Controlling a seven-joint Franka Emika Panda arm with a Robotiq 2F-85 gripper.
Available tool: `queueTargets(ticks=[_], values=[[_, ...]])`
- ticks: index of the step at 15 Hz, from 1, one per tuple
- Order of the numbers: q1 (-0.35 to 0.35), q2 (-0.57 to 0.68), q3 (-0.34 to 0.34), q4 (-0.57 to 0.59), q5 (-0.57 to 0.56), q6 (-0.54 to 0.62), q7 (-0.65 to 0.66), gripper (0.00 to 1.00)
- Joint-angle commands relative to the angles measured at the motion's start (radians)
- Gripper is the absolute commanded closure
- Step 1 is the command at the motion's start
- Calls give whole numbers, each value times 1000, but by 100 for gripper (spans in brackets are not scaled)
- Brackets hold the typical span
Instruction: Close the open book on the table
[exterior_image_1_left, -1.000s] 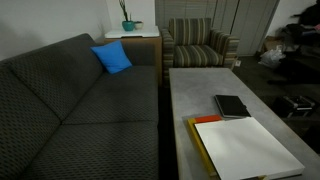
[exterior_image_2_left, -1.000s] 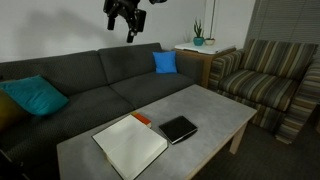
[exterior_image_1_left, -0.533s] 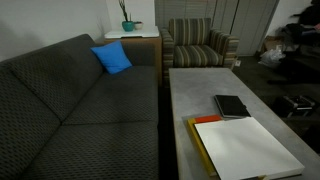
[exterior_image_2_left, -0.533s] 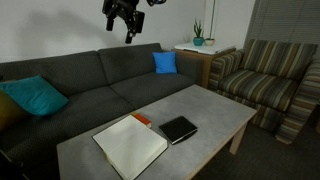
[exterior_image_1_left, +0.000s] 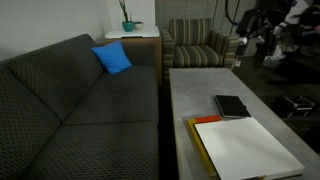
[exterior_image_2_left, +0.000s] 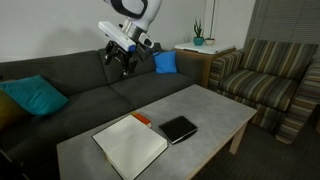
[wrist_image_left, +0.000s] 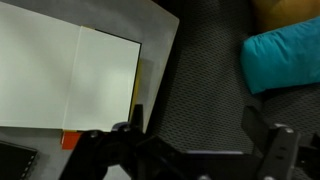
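The open book (exterior_image_2_left: 130, 146) lies flat with plain white pages up at the near end of the light grey table (exterior_image_2_left: 215, 112). It also shows in an exterior view (exterior_image_1_left: 243, 147) with a yellowish edge, and in the wrist view (wrist_image_left: 68, 78). My gripper (exterior_image_2_left: 122, 66) hangs open and empty in the air over the table, well above and behind the book. In the wrist view the two black fingers (wrist_image_left: 195, 128) are spread wide with only sofa fabric between them. My arm also shows at the top right of an exterior view (exterior_image_1_left: 262, 24).
A small black notebook (exterior_image_2_left: 179, 128) lies on the table beside the open book. A red-orange cover (exterior_image_2_left: 142, 119) peeks out at the book's edge. The dark sofa (exterior_image_2_left: 90, 85) carries a blue cushion (exterior_image_2_left: 165, 62) and a teal cushion (exterior_image_2_left: 35, 95). A striped armchair (exterior_image_2_left: 265, 85) stands beyond the table.
My arm has dropped from high near the wall to lower over the table, and it has come into sight at the top right of an exterior view. The books have not moved.
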Motion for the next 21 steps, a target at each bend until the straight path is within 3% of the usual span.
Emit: queueTargets(ticks=[1,4,5,8,13,17,21], values=[[4,238,34,225,-36,-60,87,0],[6,388,72,364,-58,-176,117,0],[-3,300,69,243,-49,-78,97,0],[3,389,82,333,-58,-130,107,0],[2,394,82,360,-58,-151,109,0],[49,498,84,442,-94,-148,133,0],[102,635,90,545,-85,-141,239,0]])
